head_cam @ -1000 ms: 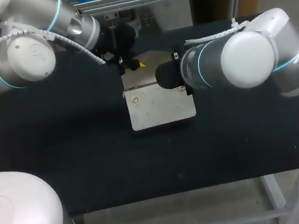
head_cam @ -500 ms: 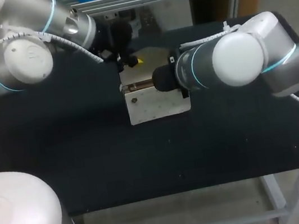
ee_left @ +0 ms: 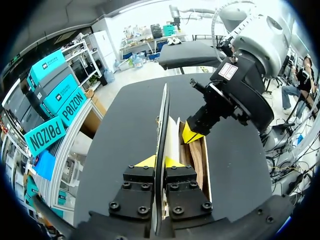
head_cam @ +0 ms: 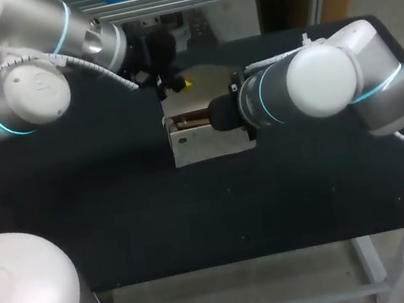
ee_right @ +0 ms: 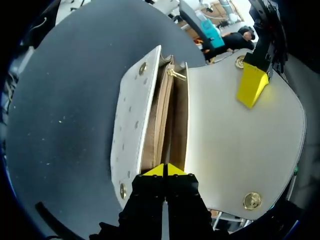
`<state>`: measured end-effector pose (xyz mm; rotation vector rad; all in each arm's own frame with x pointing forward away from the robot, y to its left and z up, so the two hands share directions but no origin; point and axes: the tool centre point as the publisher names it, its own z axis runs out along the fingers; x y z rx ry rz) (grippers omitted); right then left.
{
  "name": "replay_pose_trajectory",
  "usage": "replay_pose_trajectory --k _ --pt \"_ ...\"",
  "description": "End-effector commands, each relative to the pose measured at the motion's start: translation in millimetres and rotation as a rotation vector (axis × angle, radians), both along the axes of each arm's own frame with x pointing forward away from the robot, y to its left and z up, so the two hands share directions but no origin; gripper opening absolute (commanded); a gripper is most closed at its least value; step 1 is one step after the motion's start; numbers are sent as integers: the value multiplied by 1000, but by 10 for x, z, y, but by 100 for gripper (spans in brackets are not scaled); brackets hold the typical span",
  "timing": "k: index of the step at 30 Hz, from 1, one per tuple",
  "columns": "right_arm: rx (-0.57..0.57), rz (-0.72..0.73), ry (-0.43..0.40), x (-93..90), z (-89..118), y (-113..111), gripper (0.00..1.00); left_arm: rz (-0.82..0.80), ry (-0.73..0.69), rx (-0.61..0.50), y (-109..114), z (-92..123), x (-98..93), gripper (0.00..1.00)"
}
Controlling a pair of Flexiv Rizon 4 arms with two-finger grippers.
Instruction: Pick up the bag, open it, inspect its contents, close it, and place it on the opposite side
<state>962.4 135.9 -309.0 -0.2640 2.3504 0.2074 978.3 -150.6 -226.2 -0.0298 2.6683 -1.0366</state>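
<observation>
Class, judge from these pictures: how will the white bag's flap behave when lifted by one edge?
Probably fairly stiff: the flap, pinched at one edge by the left end effector, spreads flat without sagging. The bag likely holds its shape too; its front wall shows no buckling. Its smooth surface might prove slippery.

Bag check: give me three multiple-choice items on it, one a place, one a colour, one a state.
1. The right gripper has its fingers: A at the bag's mouth; B under the bag; C well clear of the bag.
2. The lining is: A blue; B tan; C black.
3. The flap is: A snapped shut; B torn off; C held open by the left gripper.
Answers: 1 A, the yellow tips sit at the opening; 2 B, tan shows inside the mouth; 3 C, the flap stands clamped between the left gripper's fingers.
</observation>
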Motion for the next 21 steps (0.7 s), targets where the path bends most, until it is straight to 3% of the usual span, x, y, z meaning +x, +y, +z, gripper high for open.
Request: replay_pose_trajectory --k 1,9,17,18,20,21 --pt "4 0 13 89 -42 -10 0 -14 5 -17 27 19 -56 0" --pt "3 28 75 287 -98 47 0 -44 2 -15 13 26 -130 0" --pt "-20 53 151 304 -207 87 1 -46 -17 -15 29 37 -140 0" --pt "-23 60 168 306 -228 86 25 -46 -17 -16 31 33 -136 0" --pt "-32 67 195 311 -263 91 48 -47 -21 -17 32 26 -132 0" --pt "-35 73 213 314 -280 93 64 -47 -23 -18 32 24 -131 0"
